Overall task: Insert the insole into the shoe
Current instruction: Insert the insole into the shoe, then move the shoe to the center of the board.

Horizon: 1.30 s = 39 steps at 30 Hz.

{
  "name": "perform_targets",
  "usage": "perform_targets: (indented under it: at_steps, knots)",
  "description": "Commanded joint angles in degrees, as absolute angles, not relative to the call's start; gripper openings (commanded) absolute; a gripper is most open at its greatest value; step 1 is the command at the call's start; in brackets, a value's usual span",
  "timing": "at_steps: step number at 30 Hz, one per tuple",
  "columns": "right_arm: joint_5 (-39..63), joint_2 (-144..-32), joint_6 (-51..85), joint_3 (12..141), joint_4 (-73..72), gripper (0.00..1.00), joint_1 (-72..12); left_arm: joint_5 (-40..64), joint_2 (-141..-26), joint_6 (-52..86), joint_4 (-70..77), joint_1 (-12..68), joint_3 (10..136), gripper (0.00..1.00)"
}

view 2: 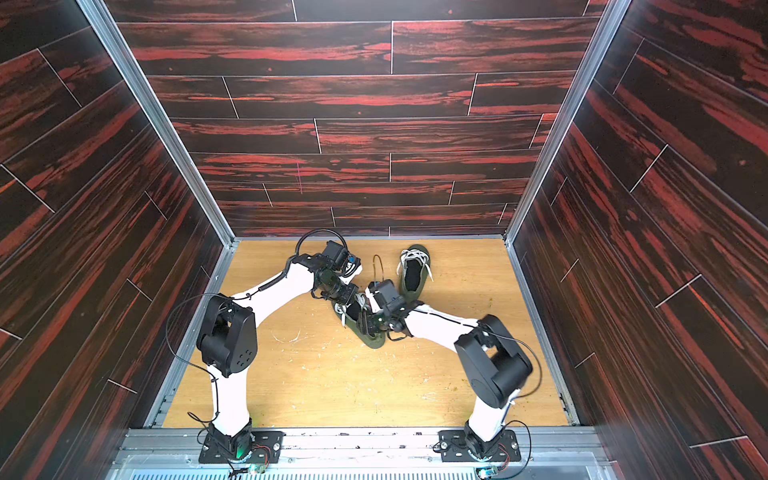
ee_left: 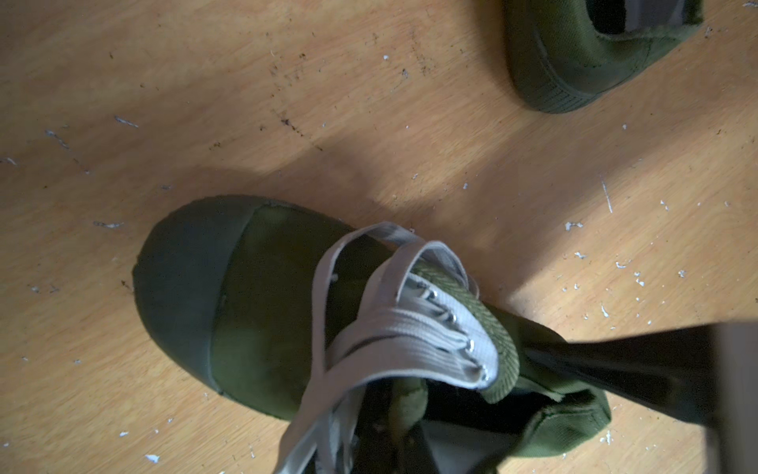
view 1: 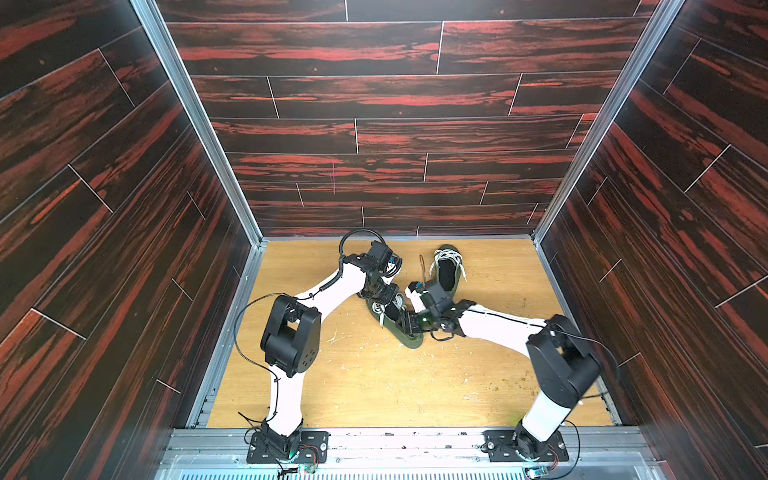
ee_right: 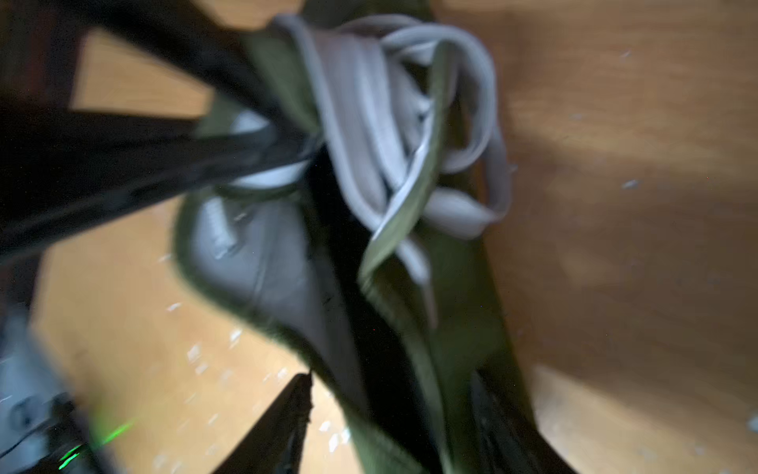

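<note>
Both arms meet over the near shoe (view 1: 410, 338) (view 2: 375, 340), which lies on the wooden tabletop (view 1: 374, 382) with its heel towards the robot. The left pincer (view 1: 388, 298) (view 2: 353, 297) is at the laced end of the opening. In the left wrist view one black finger (ee_left: 615, 369) presses on the outside of the green side wall of the shoe (ee_left: 262, 307), beside the white laces (ee_left: 393, 328). That pincer is clamped together on the shoe's edge.

The right pincer (view 1: 409, 322) (view 2: 368, 322) sits over the same shoe, nearer the heel in both top views. Its wrist picture is blurred, but the two fingers (ee_right: 279, 431) stand apart, one on each side of the shoe (ee_right: 463, 307), and I cannot see them gripping anything.

The insole (ee_right: 352, 320) shows as a dark strip running down inside the opening, between the pale lining and the far green wall. Whether it lies fully flat is impossible to tell through the blur.

A second green shoe (view 1: 446, 249) (view 2: 417, 250) (ee_left: 566, 61) rests just behind, near the back wall, with a dark inside and loose white laces.
</note>
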State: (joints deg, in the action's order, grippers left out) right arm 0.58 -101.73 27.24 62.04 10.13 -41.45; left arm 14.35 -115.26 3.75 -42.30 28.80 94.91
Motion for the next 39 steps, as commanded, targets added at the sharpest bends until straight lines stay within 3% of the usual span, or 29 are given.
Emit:
perform_targets:
  at_steps: [1,8,15,22,24,30,34,36,39]
  knots:
    - [-12.4,-105.6,27.8,63.0,15.4,0.60,-41.1,14.4,-112.9,2.8,-42.4,29.1,95.9,0.00]
    - [-13.0,-107.0,26.1,65.3,16.1,0.58,-41.0,14.1,-113.0,2.3,-42.7,29.3,95.8,0.00]
    - [-11.4,-101.2,21.1,69.1,19.8,0.67,-40.9,13.7,-113.0,1.6,-42.9,29.2,95.6,0.00]
    - [-2.8,-100.9,16.4,67.4,18.1,0.68,-36.4,13.9,-113.9,0.4,-44.9,29.3,97.4,0.00]
    - [0.6,-99.5,16.8,66.3,16.6,0.69,-34.2,12.7,-113.9,0.7,-45.4,29.5,97.6,0.06]
    - [9.6,-99.8,13.4,67.1,16.1,0.69,-31.5,7.8,-112.7,5.6,-44.6,29.7,97.3,0.40]
    - [11.0,-102.8,13.9,66.7,13.7,0.69,-30.7,3.4,-109.9,10.3,-45.0,30.2,97.0,0.52]
    - [14.3,-104.1,15.4,66.0,11.7,0.68,-29.8,2.0,-107.7,14.0,-45.1,30.3,96.5,0.64]
    - [18.1,-105.6,17.2,65.0,8.9,0.67,-29.7,-1.9,-103.2,20.9,-46.8,30.3,94.4,0.65]
